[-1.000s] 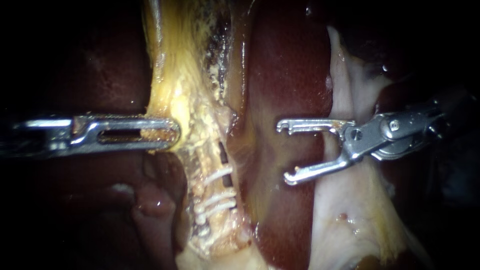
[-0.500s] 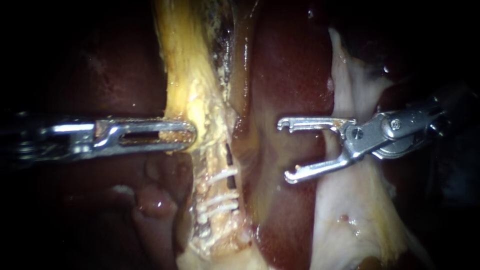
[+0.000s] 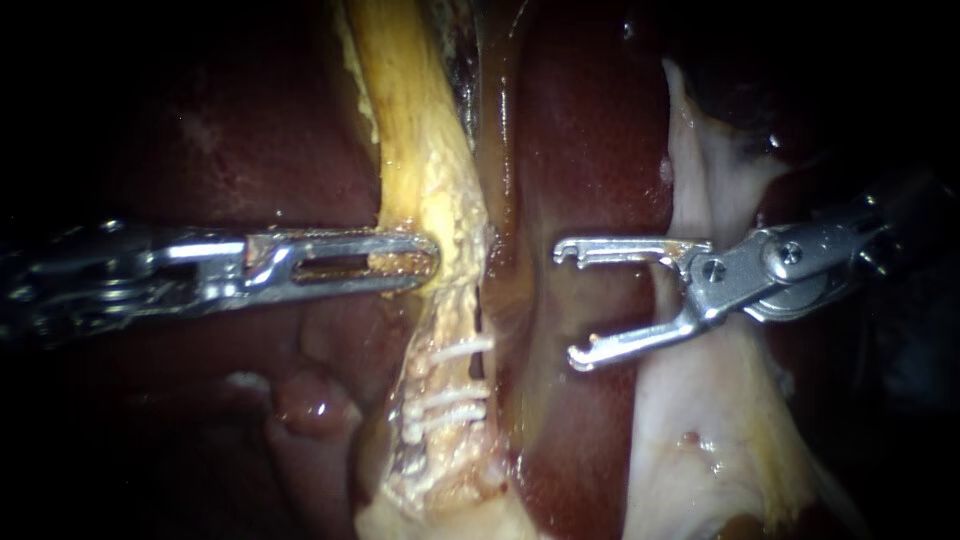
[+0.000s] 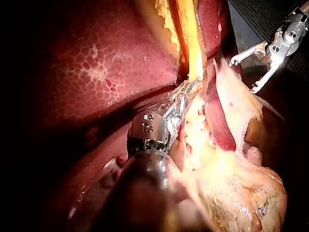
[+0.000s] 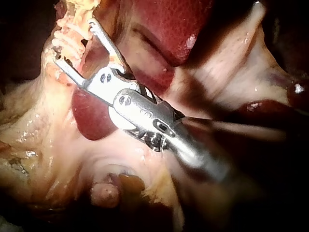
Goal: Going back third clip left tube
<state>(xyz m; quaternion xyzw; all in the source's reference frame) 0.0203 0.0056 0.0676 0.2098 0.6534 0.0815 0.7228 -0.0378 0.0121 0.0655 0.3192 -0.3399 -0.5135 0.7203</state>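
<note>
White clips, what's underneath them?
The white clips sit across a crusty yellow tube. Dark red liver shows beside it; whatever lies behind the tube is covered.

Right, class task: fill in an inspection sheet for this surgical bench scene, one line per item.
Surface: dark red glossy liver, wet.
Job's things: pale yellow clipped tube; three white clips across it, below the left instrument's hold.
Clutter: nothing seen.
Instruments: left metal slotted instrument, jaws shut on the tube; right metal hooked instrument, jaws open, empty, over the liver.
Cables: nothing seen.
Surroundings: pale cream tissue beneath the right instrument; darkness beyond.
</note>
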